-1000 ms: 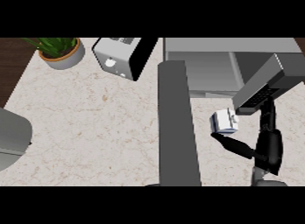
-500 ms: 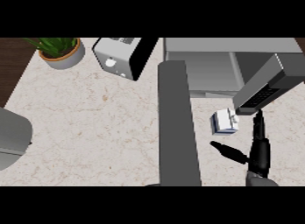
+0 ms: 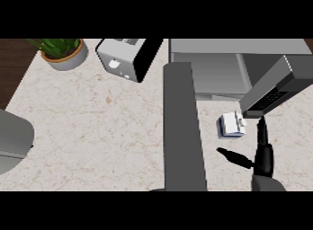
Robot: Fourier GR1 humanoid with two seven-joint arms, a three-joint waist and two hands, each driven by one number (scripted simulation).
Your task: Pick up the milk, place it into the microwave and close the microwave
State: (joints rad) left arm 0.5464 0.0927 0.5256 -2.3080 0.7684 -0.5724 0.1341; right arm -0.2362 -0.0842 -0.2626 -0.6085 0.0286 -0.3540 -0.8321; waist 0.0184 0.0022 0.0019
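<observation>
The milk (image 3: 232, 125), a small white and blue carton, sits on the marble counter in front of the microwave (image 3: 212, 72). The microwave door (image 3: 184, 130) stands open and runs as a long grey slab toward the lower edge, left of the carton. My right hand (image 3: 262, 155) is open just right of and below the milk. Its fingers (image 3: 261, 130) point straight up toward the keypad panel (image 3: 272, 96), and its thumb (image 3: 232, 156) is spread out below the carton. The hand is not touching the milk. My left hand does not show.
A toaster (image 3: 122, 58) stands at the back, left of the microwave. A potted plant (image 3: 63, 53) sits in the back left corner. A large grey shape (image 3: 3, 141) fills the left edge. Bare counter (image 3: 99, 130) lies left of the door.
My right hand has drawn back a little toward the lower edge, and its thumb is now farther below the carton. The milk and the door have stayed put.
</observation>
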